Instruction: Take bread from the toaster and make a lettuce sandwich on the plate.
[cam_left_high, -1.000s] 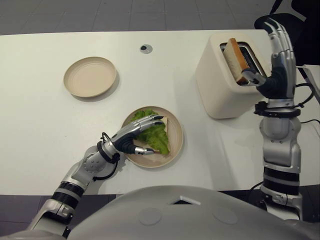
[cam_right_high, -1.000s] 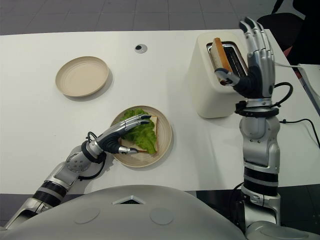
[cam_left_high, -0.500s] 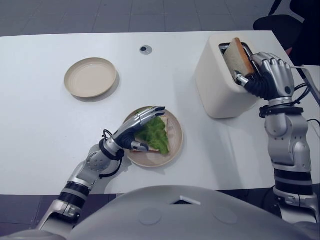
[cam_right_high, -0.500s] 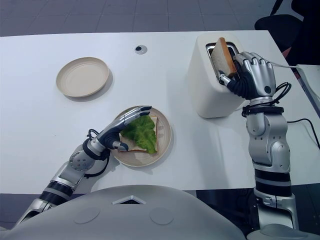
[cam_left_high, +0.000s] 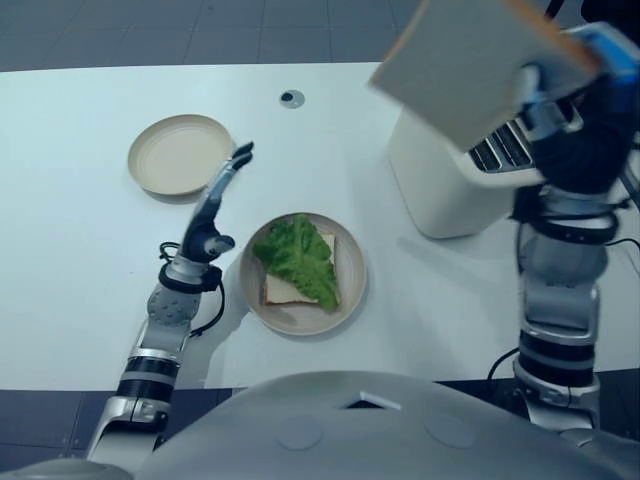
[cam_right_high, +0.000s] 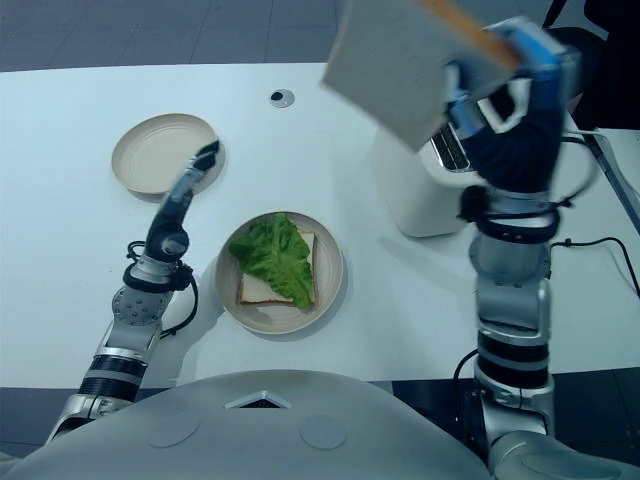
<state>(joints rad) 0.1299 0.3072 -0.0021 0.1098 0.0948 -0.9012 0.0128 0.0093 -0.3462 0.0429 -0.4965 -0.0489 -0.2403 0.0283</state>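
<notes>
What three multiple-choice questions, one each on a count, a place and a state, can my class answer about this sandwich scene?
1. How many plates are on the table? A one; B two; C four.
2. Where is the lettuce? A on bread on the near plate; B on the bare table; C inside a cup.
3. What is the right hand doing? A lying flat, empty; B gripping a knife; C holding a bread slice aloft.
Key: 1 B, the near plate plus an empty plate farther left; 2 A, the leaf covers that bread; 3 C, it grips the slice in the air.
</notes>
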